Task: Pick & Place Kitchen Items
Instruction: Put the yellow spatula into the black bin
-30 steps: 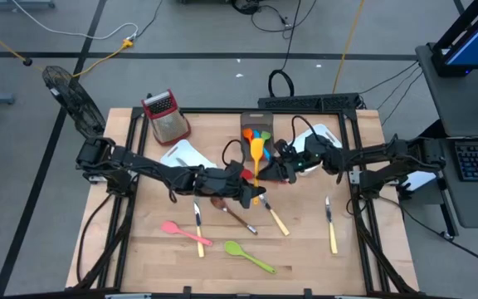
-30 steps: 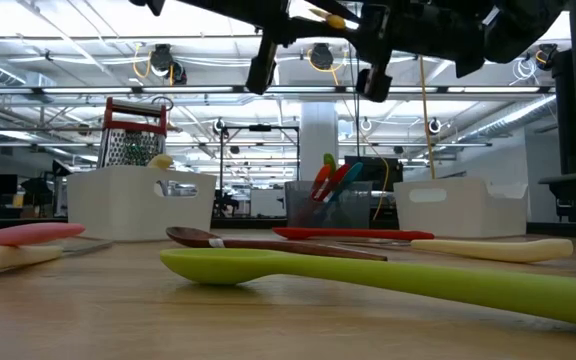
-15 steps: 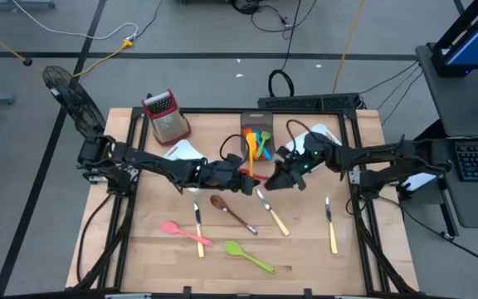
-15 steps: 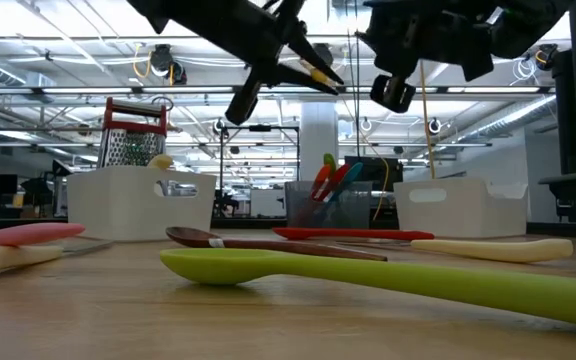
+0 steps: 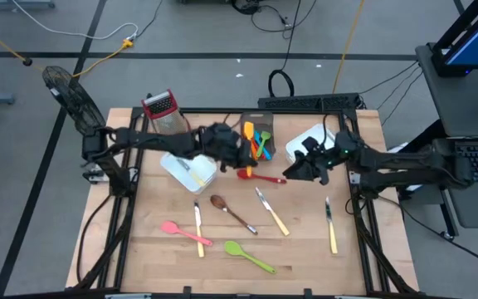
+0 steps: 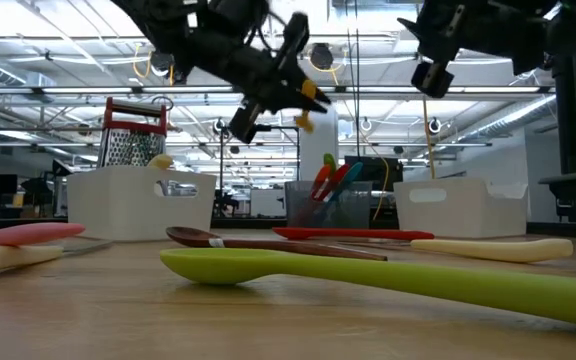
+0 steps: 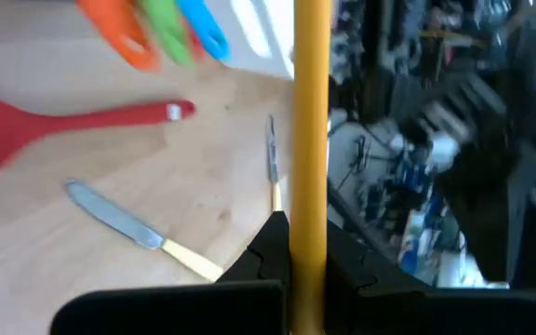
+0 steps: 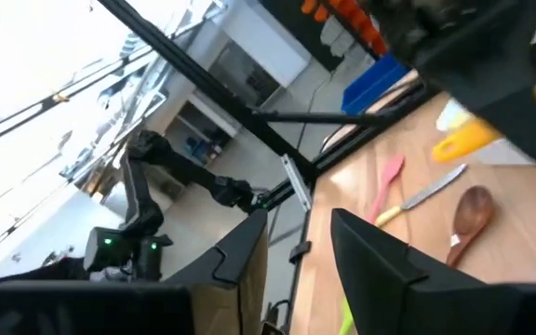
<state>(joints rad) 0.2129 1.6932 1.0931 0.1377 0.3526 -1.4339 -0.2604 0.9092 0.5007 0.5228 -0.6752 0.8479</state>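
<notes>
Two arms are working over the table's far half. Left gripper [image 5: 241, 148] is hanging above the dark grey bin [image 5: 257, 123] at the far edge's middle, fingers clamped on a yellow spatula [image 7: 311, 140]. Right gripper [image 5: 299, 171] is hovering empty near the white bin [image 5: 305, 141], fingers parted. Red spatula [image 5: 260, 175] is lying just before the dark bin. Brown spoon [image 5: 229, 211] and a yellow-handled knife [image 5: 270, 211] are lying mid-table; pink spatula [image 5: 182, 232] and green spoon [image 5: 248, 256] are lying toward the near edge. Another knife [image 5: 330, 226] is lying by the right edge.
</notes>
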